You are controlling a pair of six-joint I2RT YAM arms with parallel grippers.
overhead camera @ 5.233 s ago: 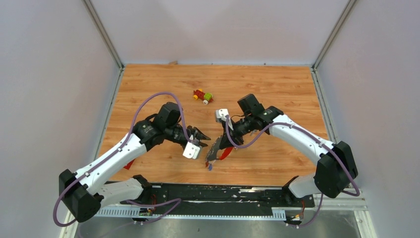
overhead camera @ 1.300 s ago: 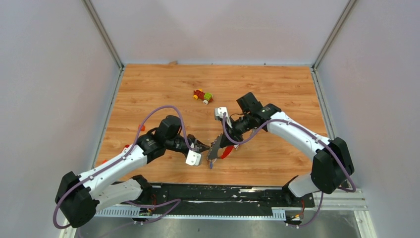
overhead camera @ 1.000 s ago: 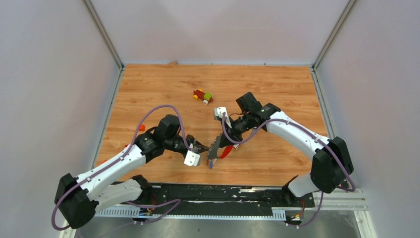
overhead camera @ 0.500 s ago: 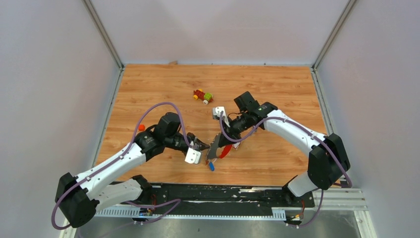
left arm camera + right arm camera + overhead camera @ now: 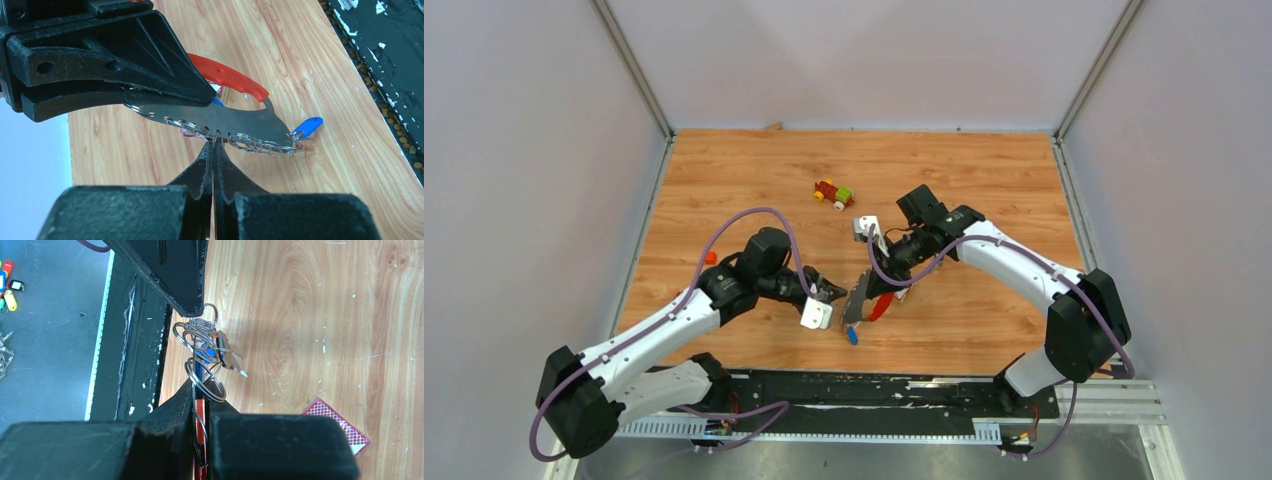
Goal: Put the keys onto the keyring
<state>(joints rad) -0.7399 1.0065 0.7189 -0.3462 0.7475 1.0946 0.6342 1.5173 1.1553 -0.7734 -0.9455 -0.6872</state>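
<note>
– Keyring (image 5: 861,298), where and why?
– Just 6 o'clock of desk (image 5: 974,180) centre: your right claw (image 5: 200,397) clamps its flat grey metal fob (image 5: 235,120) steady, likely presenting the thin wire loops (image 5: 202,347) to your left claw (image 5: 213,147), pinched narrow against that edge
– Anything hanging?
– One blue plastic-headed key (image 5: 307,126) dangles at the fob's 6 o'clock end

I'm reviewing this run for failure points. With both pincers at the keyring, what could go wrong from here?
The right pincer grips only one end of the keyring, so a push from the shut left pincer may twist it loose. The blue key dangles at its far tip and might drop. Its rings bunch together; the wrong one could snag.
</note>
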